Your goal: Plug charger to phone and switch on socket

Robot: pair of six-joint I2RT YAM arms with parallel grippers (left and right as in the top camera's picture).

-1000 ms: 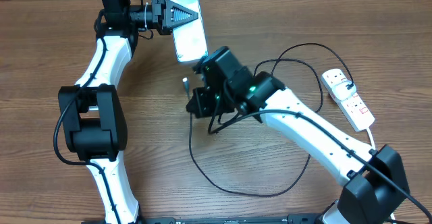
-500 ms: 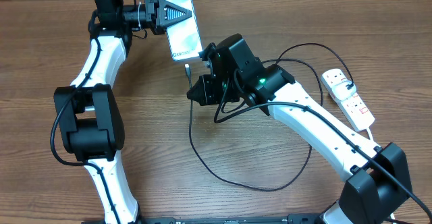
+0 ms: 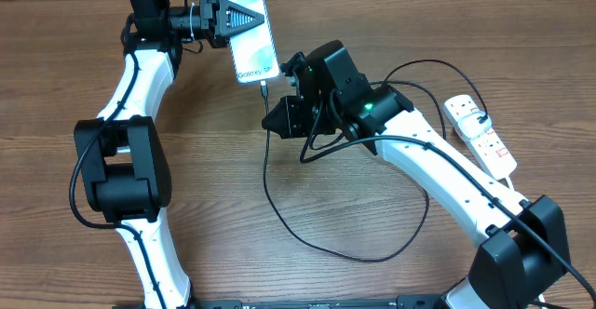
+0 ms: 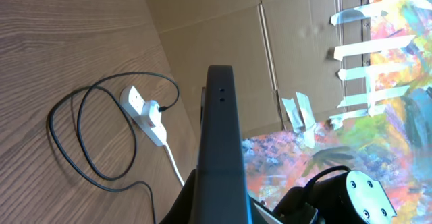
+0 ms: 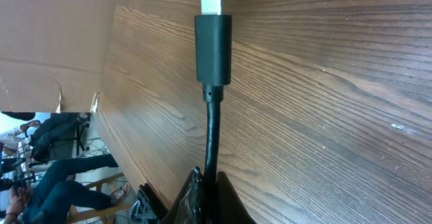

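Black charger point(image 5: 213, 45) tip near phone point(image 3: 253, 37); port hidden.

Too small overhead to judge: contact between connector tip point(image 3: 264, 87) and phone point(image 3: 253, 39), setting of the red switches point(image 3: 500, 152) on the socket point(image 3: 484, 141). Hidden beneath the right arm point(image 3: 438, 174): part of the loop of the charger point(image 3: 264, 165) and of the white cord point(image 4: 173, 164). Covered by the left claw point(image 3: 240, 16): part of the phone's middle. Cut off in the right wrist view: all but a sliver of phone at top, most of the right claw point(image 5: 204, 200) at bottom. From the left wrist, phone edge-on only, screen unseen.
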